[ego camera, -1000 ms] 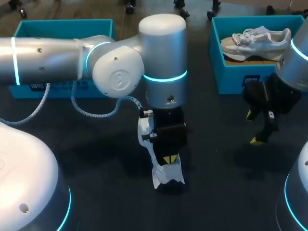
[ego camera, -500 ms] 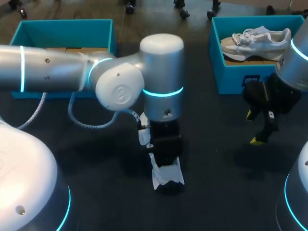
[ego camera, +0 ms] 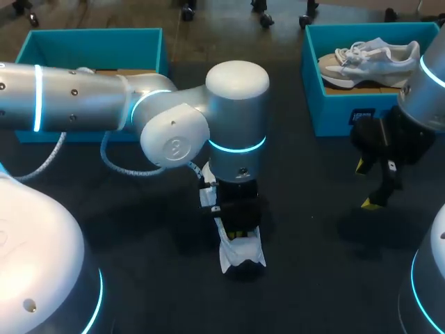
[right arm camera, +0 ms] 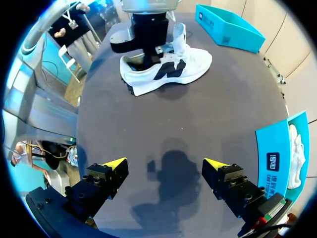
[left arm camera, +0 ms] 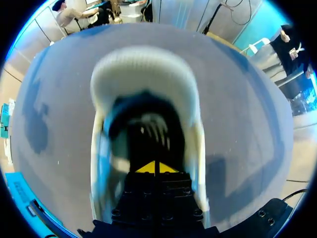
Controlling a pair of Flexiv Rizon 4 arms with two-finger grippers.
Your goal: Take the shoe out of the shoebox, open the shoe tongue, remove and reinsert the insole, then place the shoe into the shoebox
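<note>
A white shoe with a black side logo lies on the dark table near the middle. My left arm comes in from the left and stands over it. My left gripper is shut, its yellow tips pressed together down inside the shoe's opening, with the white heel collar ahead of them. Whether anything thin is pinched between them is hidden. The right gripper hangs open above the table at the right, well apart from the shoe, with nothing between its fingers.
A teal shoebox at the back right holds a second, beige and white shoe. Another teal box stands at the back left. A braided cable droops from my left arm just above the table.
My left arm has sunk and shifted slightly toward the near edge, pushing its shut gripper deeper into the shoe. The shoe has stayed put. The right arm has kept still.
</note>
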